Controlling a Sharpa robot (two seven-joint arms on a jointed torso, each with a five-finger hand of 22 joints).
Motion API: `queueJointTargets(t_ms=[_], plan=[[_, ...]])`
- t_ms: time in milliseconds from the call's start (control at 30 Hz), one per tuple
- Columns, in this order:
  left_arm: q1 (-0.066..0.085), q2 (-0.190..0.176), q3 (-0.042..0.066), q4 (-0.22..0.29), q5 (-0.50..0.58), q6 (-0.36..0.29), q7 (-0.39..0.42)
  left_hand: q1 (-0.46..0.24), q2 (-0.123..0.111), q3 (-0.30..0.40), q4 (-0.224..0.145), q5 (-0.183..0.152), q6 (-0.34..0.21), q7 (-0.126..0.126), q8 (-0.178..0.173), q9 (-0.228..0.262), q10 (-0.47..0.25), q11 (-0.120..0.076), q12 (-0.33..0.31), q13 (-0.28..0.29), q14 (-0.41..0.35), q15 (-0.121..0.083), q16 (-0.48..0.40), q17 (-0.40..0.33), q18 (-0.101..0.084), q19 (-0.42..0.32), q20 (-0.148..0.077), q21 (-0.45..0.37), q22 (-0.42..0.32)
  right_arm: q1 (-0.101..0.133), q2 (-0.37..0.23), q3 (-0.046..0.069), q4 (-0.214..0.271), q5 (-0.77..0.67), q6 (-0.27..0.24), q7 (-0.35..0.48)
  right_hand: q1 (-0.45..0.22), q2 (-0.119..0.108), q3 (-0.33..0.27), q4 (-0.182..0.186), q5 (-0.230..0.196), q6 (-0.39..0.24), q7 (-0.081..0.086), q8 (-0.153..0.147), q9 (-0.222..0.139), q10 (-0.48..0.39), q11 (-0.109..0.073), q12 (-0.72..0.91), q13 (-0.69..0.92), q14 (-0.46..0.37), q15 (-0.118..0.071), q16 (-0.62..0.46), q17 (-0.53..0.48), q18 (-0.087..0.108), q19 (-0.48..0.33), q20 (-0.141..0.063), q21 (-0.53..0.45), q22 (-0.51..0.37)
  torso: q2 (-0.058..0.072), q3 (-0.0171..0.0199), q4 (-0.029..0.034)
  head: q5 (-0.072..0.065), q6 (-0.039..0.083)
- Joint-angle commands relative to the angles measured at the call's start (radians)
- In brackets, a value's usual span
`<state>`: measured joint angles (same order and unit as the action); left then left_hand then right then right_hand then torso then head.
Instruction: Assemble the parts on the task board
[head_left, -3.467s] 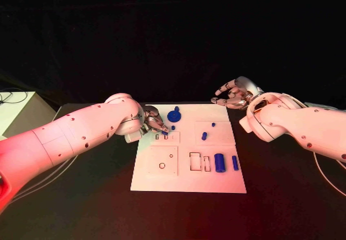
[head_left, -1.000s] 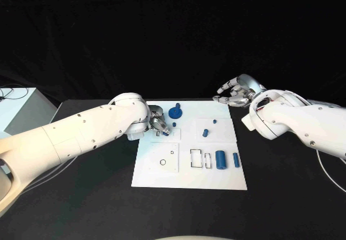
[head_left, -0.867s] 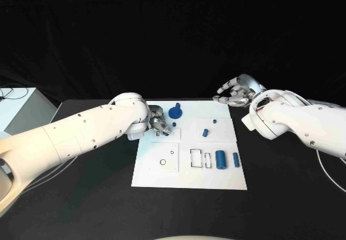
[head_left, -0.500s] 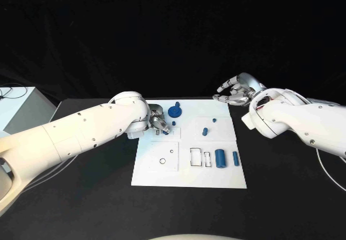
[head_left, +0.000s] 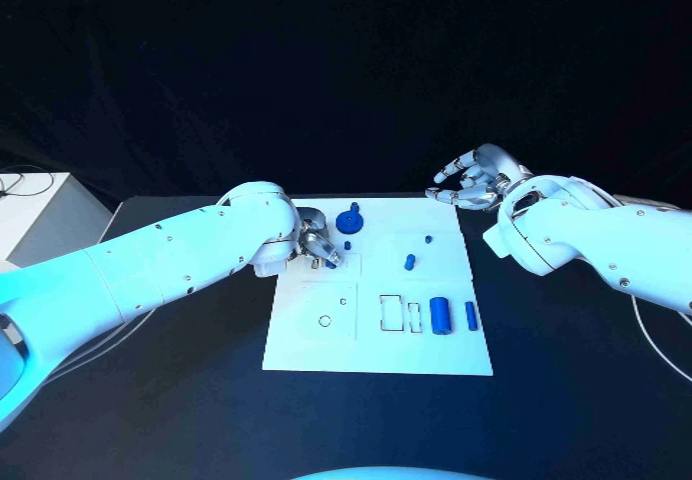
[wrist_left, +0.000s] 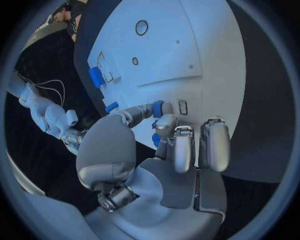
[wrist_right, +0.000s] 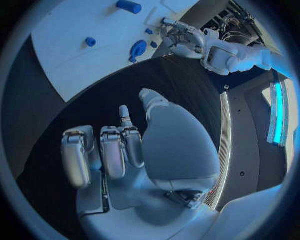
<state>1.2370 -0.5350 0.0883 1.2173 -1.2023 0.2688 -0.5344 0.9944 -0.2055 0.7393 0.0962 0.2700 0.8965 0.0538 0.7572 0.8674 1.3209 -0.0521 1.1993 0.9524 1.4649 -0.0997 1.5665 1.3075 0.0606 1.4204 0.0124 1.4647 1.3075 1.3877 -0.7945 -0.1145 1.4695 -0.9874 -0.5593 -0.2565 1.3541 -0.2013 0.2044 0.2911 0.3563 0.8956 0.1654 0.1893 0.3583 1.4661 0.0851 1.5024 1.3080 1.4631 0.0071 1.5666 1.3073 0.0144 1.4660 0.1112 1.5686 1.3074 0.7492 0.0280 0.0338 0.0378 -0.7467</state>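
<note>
Left hand (head_left: 316, 248): over the board's (head_left: 378, 355) far-left corner, my fingertips pinching a small blue peg (wrist_left: 158, 107), it seems; contact is partly hidden. Judged light, rigid, smooth plastic; best taken by its sides. Gear (head_left: 348, 222): just right of that hand. Right hand (head_left: 469, 182): beyond the board's far-right corner, fingers curled, holding nothing. Writing: none readable.

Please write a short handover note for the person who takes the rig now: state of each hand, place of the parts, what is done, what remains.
Left hand: over the task board's far left part, pinching a small blue part.
Right hand: raised beyond the board's far right corner, fingers curled, holding nothing.
On the board: blue disc, small peg, large cylinder, slim cylinder.
Done: cannot tell.
Left: seat the pinched part; the rectangular slots look unfilled.
</note>
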Motion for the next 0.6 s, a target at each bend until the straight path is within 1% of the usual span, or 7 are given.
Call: queueJointTargets(t_ms=[33,233,300,400,600], plan=[[-0.003,0.003,-0.003,0.0,0.005,0.032,-0.001,-0.01,0.0,-0.027,0.012,-0.006,0.061,-0.051,-0.004,0.191,-0.002,-0.008,-0.001,0.002,0.106,-0.009,0.004,0.263,-0.006,0.001,-0.006,-0.005,0.019,-0.001,0.0,0.0,0.002,-0.011,-0.004,0.012,-0.01,0.003,-0.005,-0.002,0.004,-0.007,0.002,0.002,-0.001,0.022,0.0,-0.003,0.186,0.108,0.003,0.004,0.264,-0.014,0.105,0.001,0.002,0.263,0.0,0.0001,0.0,0.0,-0.001],[-0.003,0.005,-0.003,-0.002,0.005,0.03,-0.001,-0.011,0.002,-0.047,0.021,-0.009,0.063,-0.051,-0.006,0.193,-0.002,-0.008,-0.001,0.002,0.106,-0.01,0.004,0.263,-0.006,0.002,-0.006,-0.006,0.019,-0.001,-0.001,0.0,0.002,-0.01,-0.005,0.013,-0.01,0.003,-0.005,-0.002,0.004,-0.007,0.002,0.002,-0.001,0.022,0.0,-0.003,0.186,0.108,0.003,0.004,0.264,-0.014,0.105,0.001,0.002,0.263,-0.001,0.0,0.0005,0.0,0.0],[-0.003,0.005,-0.003,-0.004,0.005,0.029,-0.001,-0.011,0.003,-0.073,0.031,-0.011,0.065,-0.051,-0.008,0.195,-0.002,-0.008,0.0,0.002,0.106,-0.01,0.004,0.263,-0.006,0.002,-0.006,-0.006,0.019,-0.001,-0.001,0.0,0.002,-0.01,-0.005,0.014,-0.01,0.003,-0.005,-0.002,0.004,-0.007,0.002,0.002,-0.001,0.022,0.0,-0.003,0.186,0.108,0.003,0.004,0.264,-0.014,0.105,0.001,0.002,0.263,-0.001,-0.0001,0.0006,0.0,0.0],[-0.003,0.005,-0.003,-0.006,0.005,0.026,-0.001,-0.01,0.006,-0.094,0.041,-0.013,0.066,-0.051,-0.009,0.196,-0.002,-0.008,0.0,0.002,0.106,-0.01,0.004,0.263,-0.006,0.002,-0.007,-0.007,0.019,-0.001,-0.001,0.0,0.002,-0.009,-0.006,0.014,-0.011,0.003,-0.005,-0.002,0.004,-0.007,0.002,0.002,-0.001,0.022,0.0,-0.003,0.186,0.108,0.003,0.004,0.264,-0.014,0.105,0.001,0.002,0.263,-0.001,0.0003,-0.0002,0.0,0.001],[-0.003,0.005,-0.003,-0.01,0.002,0.02,0.0,-0.009,0.009,-0.108,0.049,-0.015,0.067,-0.051,-0.011,0.198,-0.003,-0.008,0.0,0.002,0.106,-0.01,0.004,0.263,-0.006,0.002,-0.007,-0.007,0.019,-0.001,-0.002,0.0,0.003,-0.009,-0.007,0.015,-0.013,0.004,-0.006,-0.002,0.004,-0.007,0.002,0.002,-0.001,0.023,0.0,-0.003,0.187,0.108,0.003,0.004,0.264,-0.014,0.105,0.001,0.002,0.263,0.0,0.0003,-0.0003,0.0,0.003]])
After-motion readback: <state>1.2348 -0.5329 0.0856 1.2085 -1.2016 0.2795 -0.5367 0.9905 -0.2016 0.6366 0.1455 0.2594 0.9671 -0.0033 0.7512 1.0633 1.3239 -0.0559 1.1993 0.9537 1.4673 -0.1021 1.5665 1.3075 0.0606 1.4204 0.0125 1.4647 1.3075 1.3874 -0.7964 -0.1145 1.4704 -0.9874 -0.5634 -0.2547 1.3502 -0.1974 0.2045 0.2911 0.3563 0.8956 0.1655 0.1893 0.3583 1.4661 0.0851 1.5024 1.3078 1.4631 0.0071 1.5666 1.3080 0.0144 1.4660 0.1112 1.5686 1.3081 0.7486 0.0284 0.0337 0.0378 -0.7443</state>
